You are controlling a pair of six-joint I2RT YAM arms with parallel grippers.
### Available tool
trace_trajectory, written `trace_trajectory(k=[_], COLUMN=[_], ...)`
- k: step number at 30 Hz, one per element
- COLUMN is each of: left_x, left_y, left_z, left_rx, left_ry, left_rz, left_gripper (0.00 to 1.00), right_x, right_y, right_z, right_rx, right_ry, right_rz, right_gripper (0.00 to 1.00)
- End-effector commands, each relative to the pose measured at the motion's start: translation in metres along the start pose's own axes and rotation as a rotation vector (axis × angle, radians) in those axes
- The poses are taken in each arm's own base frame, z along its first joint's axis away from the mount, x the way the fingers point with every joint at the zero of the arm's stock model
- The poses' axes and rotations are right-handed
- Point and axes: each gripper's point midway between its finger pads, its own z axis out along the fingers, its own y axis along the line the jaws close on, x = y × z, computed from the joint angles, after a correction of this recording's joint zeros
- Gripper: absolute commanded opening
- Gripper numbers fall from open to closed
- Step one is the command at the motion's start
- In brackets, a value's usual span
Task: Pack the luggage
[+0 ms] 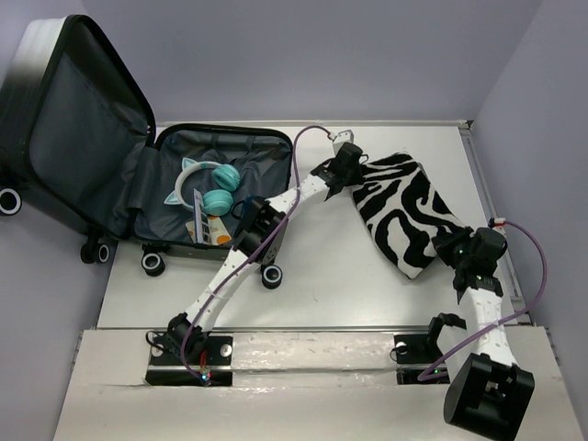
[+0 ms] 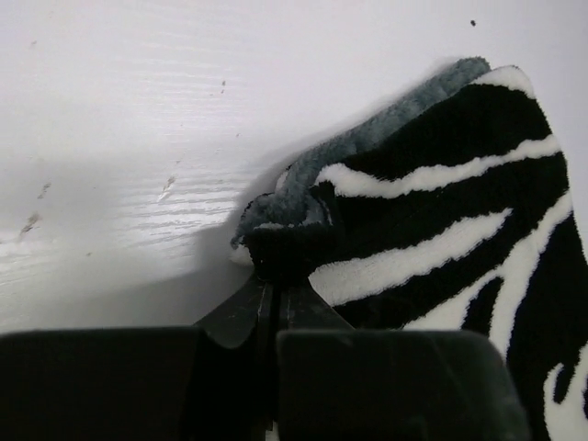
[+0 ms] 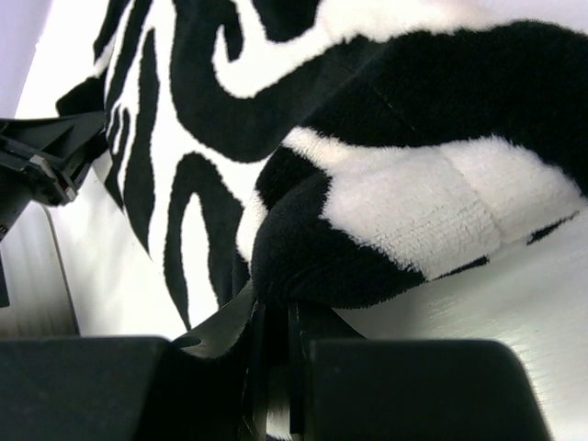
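The luggage (image 1: 119,156) lies open at the back left, its lid propped up, dark grey lining showing. Teal cat-ear headphones (image 1: 211,188) and a small orange item (image 1: 213,230) lie inside it. A zebra-striped cloth (image 1: 404,211) lies on the table to its right. My left gripper (image 1: 354,175) is shut on the cloth's far left corner (image 2: 285,248), which shows its grey underside. My right gripper (image 1: 457,253) is shut on the cloth's right edge (image 3: 312,266).
The suitcase's black wheels (image 1: 153,264) stand along its near edge, one more wheel (image 1: 272,276) by my left arm. Purple cables (image 1: 533,266) loop off both arms. The table's raised right edge (image 1: 482,184) runs beside the cloth.
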Motion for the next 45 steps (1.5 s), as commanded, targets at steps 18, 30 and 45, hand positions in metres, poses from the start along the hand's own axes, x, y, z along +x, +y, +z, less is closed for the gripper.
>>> trace_trajectory(k=[18,30,45], left_x=[-0.308,-0.386,-0.277], left_y=[-0.083,0.163,0.196], left_z=[-0.280,-0.457,-0.591], left_rx=[0.230,-0.255,-0.387], left_ry=[-0.509,-0.774,-0.903], left_rz=[0.133,-0.012,-0.041], left_gripper=[0.06,0.06,0.89], right_x=[-0.038,0.105,0.240], right_y=[0.246,0.485,0.476], right_z=[-0.044,-0.068,0.053], right_rx=[-0.640,-1.089,-0.951], right_ry=[0.004,0.287,0.555], right_rz=[-0.137,-0.410,-0.600], right_gripper=[0.07,0.07,0.78])
